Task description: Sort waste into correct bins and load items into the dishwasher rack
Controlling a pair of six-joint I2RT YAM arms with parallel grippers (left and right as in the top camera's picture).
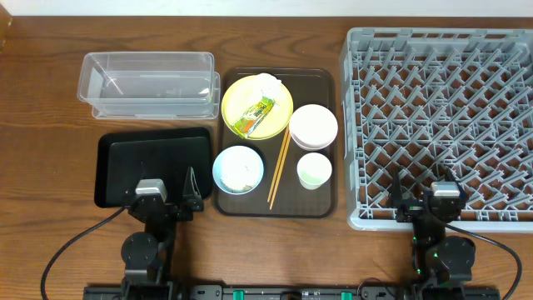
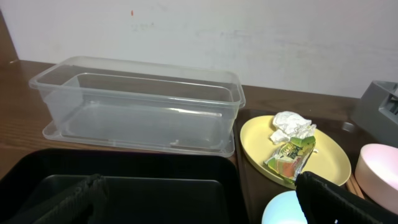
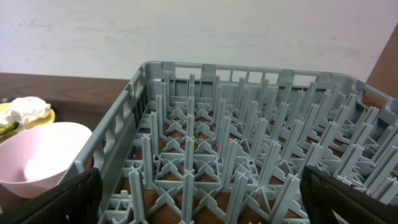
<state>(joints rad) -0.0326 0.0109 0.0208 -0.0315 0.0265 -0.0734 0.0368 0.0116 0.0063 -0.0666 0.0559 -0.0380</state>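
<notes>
Left pincer: is hovering low over the near edge of the black tray, fingers spread wide, grasping nothing.
Right pincer: is hovering at the near rim of the dishwasher rack, released and empty, facing across the pegs.
Arms: are sitting folded back at the near edge of the bench, both pointing away from the base.
Bins: the black tray is lying with its long axis left to right; the clear box is lying parallel, just beyond it.
Serving tray: is sitting between the bins and the rack.
Yellow plate: is carrying the tissue at its far edge and the wrapper, which is lying diagonally.
Chopsticks: are running near to far, far tips leaning right, between the light blue bowl and the green cup.
Pinkish bowl: is standing upright beside the plate.
Rice: white bits are showing inside the blue bowl.
</notes>
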